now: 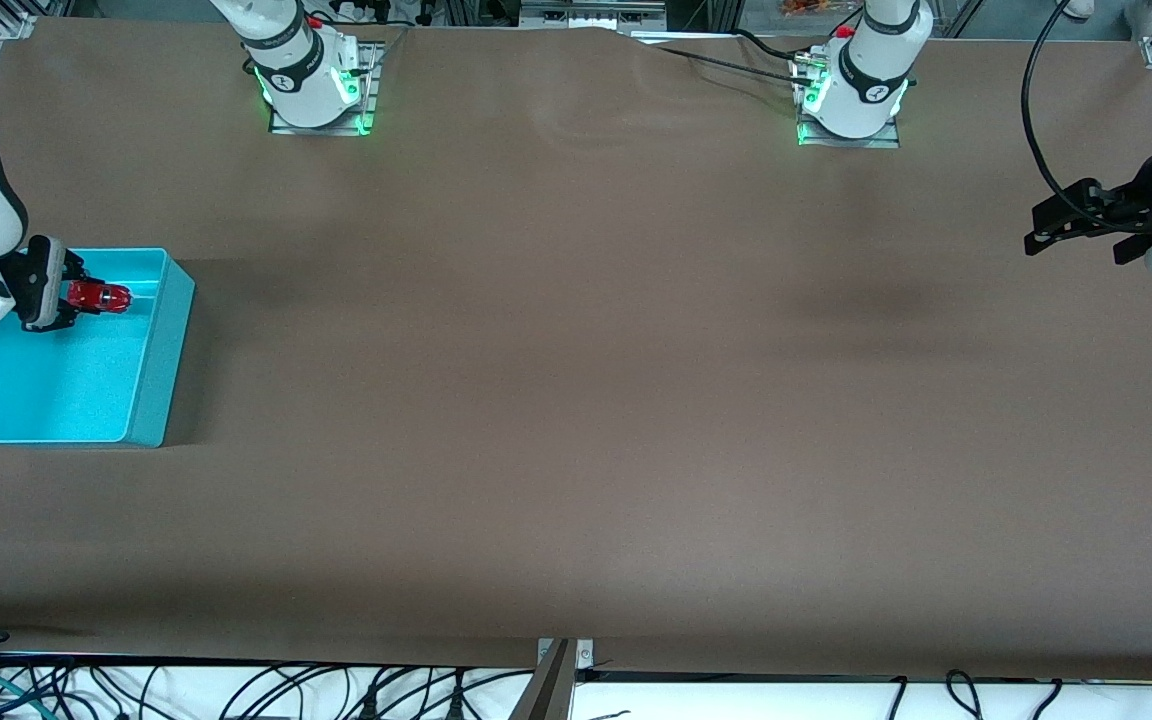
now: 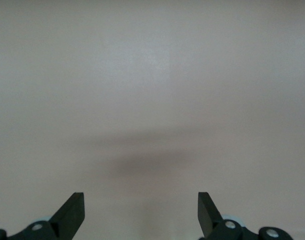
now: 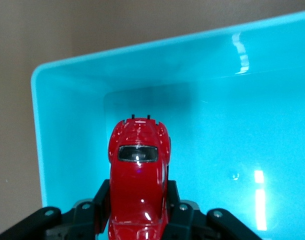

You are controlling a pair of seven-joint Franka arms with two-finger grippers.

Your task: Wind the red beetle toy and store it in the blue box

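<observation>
Right wrist view gives us the relation that matters: the red beetle toy (image 3: pixel 138 185) is clamped between the fingers of the right gripper (image 3: pixel 137 210), and under it lies the bottom of the blue box (image 3: pixel 232 125). The toy's long axis runs straight out from the gripper, its free end pointing toward one of the box's long walls, with a corner of the box showing beside it. So the place for the toy lies directly below the gripper, and we judge that the coming move is only a lowering and a release, with no sideways travel needed.

In the front view we see the same thing from above: the right gripper (image 1: pixel 71 298) hangs over the part of the blue box (image 1: pixel 141 385) nearest the robots' bases, at the right arm's end of the table, and the red beetle toy (image 1: pixel 101 297) sticks out of it over the box's inside. We cannot tell for certain whether the toy is already touching the bottom or is just above it; the shadow in the wrist view suggests it is low.

The left gripper (image 1: pixel 1076 222) waits over the table edge at the left arm's end, well apart from the box, its fingers (image 2: pixel 72 212) spread wide and holding nothing. The right arm is plainly the one placed to finish the storing.
</observation>
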